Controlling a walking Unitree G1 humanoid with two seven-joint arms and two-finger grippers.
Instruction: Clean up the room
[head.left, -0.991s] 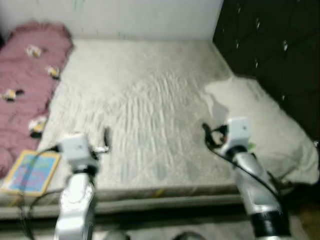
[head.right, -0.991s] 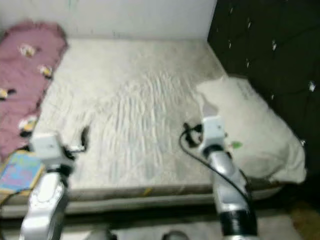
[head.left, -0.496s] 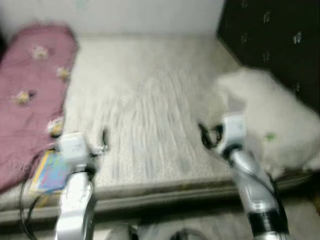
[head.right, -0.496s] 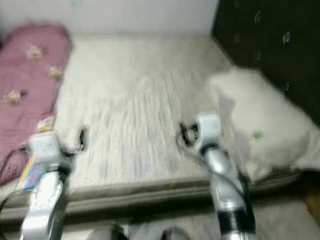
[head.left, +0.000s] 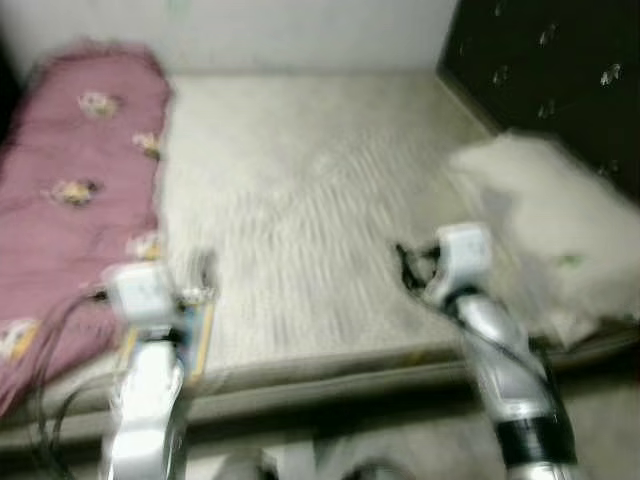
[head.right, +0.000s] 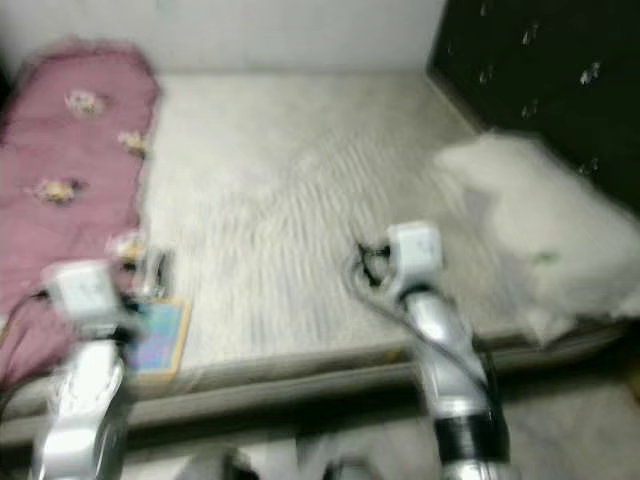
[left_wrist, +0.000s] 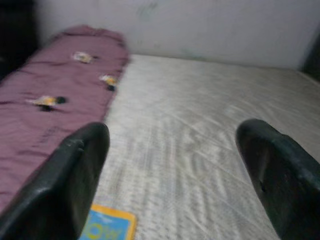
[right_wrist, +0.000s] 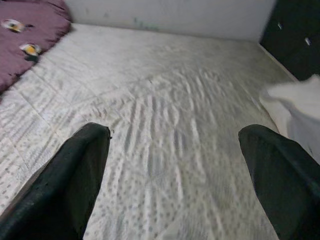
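A maroon blanket (head.left: 80, 190) with small cartoon character prints lies along the left side of a bed with a pale sheet (head.left: 300, 180). A blue book with a yellow border (head.right: 160, 335) rests at the bed's near left edge, beside the blanket. A white pillow (head.left: 550, 230) sits on the right side. My left gripper (left_wrist: 172, 132) is open over the near left of the bed, just above the book (left_wrist: 107, 227), with nothing between its fingers. My right gripper (right_wrist: 172, 132) is open over the near middle of the sheet, also empty.
A dark tufted headboard (head.left: 550, 70) stands along the right of the bed, behind the pillow. A pale wall (head.left: 300, 30) closes the far side. The bed's front edge (head.left: 330, 375) runs just before me. The views are blurred.
The whole picture has slid right, so the camera has turned left; more blanket shows and the pillow sits nearer the right edge. Both arms have moved left with it, grippers still open.
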